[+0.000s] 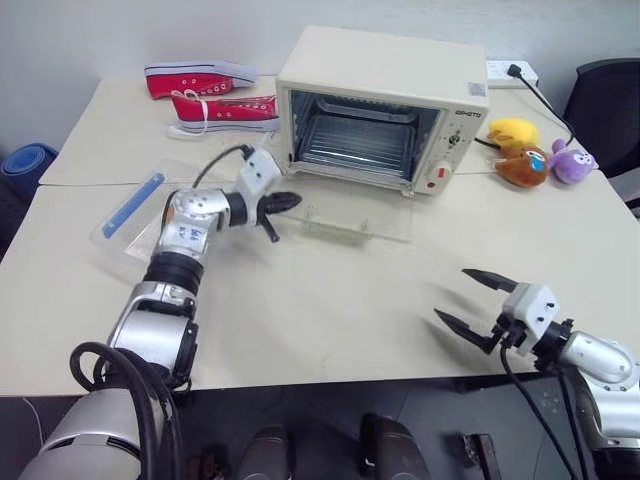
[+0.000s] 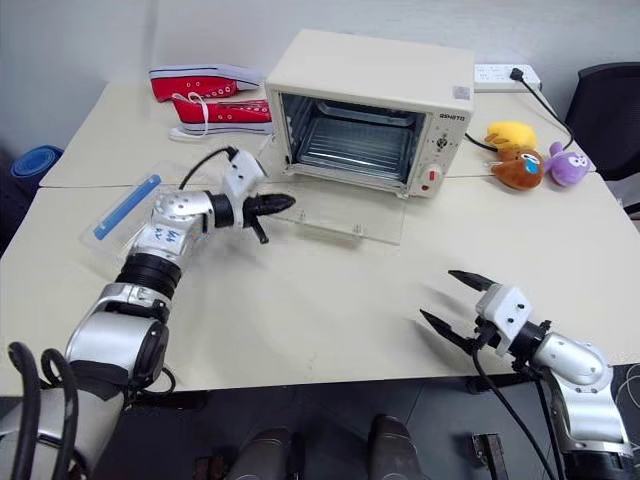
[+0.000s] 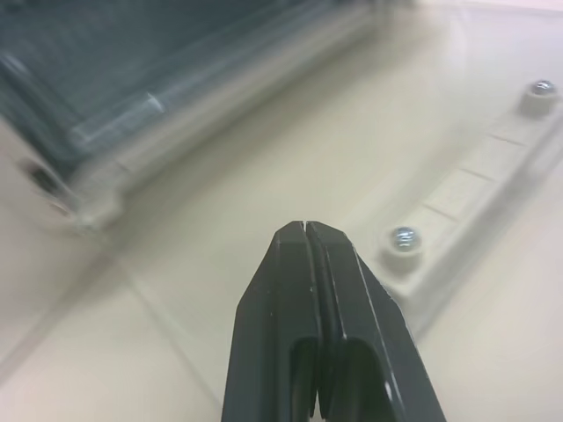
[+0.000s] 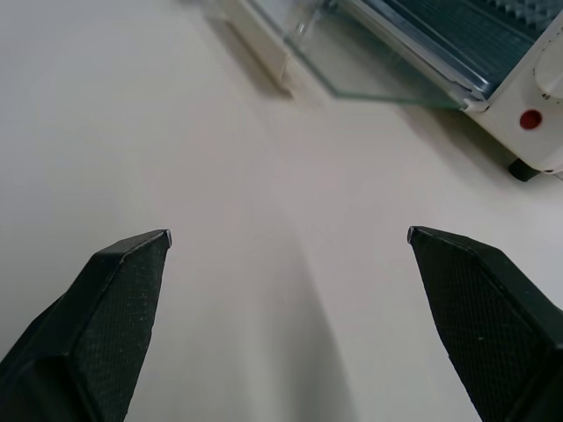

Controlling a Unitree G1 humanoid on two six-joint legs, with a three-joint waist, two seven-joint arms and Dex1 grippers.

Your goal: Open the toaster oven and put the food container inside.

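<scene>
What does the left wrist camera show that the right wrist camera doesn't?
Left wrist view: the left hand, shut with nothing in it, close over the lowered glass door, with two handle screws seen through the glass. Right wrist view: the right hand, wide open and empty over the table, plus the red button on the toaster oven. Both: the open door and the wire rack inside the oven.
</scene>
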